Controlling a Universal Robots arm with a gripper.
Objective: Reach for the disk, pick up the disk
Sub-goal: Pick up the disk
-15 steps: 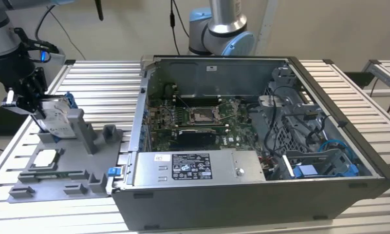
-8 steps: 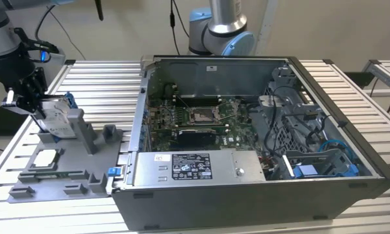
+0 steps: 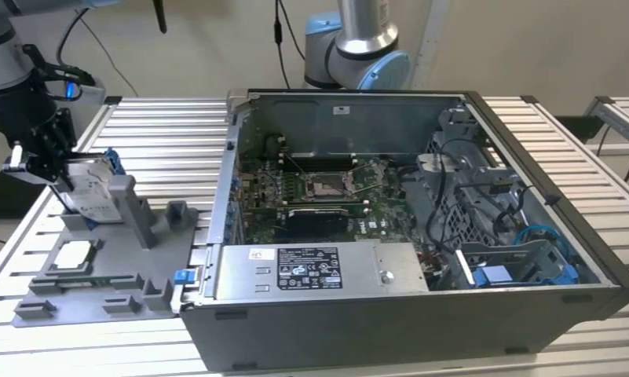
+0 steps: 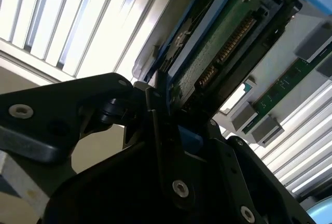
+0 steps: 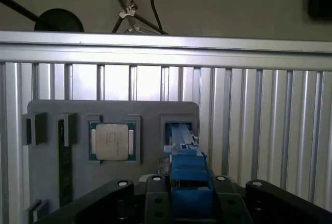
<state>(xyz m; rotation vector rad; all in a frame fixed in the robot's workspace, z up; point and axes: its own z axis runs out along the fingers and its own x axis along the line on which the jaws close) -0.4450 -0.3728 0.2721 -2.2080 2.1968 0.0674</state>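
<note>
The disk (image 3: pixel 92 192) stands on edge, tilted, in a slot of the grey fixture (image 3: pixel 104 290) at the exterior view's left; its white label and blue frame show. My gripper (image 3: pixel 68 177) is at the disk's upper end, coming from the left, with its black fingers closed against the two sides. In the first wrist view the blue frame (image 5: pixel 185 167) sits between the fingers of the gripper (image 5: pixel 187 187). The second wrist view shows the disk's green circuit board (image 4: pixel 223 42) running away from the gripper (image 4: pixel 166 110), clamped at the frame's edge.
A small square silver chip (image 3: pixel 73 255) lies in a pocket of the fixture (image 5: pixel 114 110), beside the disk's slot. An open computer case (image 3: pixel 398 220) stands right of the fixture. A second arm's base (image 3: pixel 356 47) is behind the case. The table is slatted metal.
</note>
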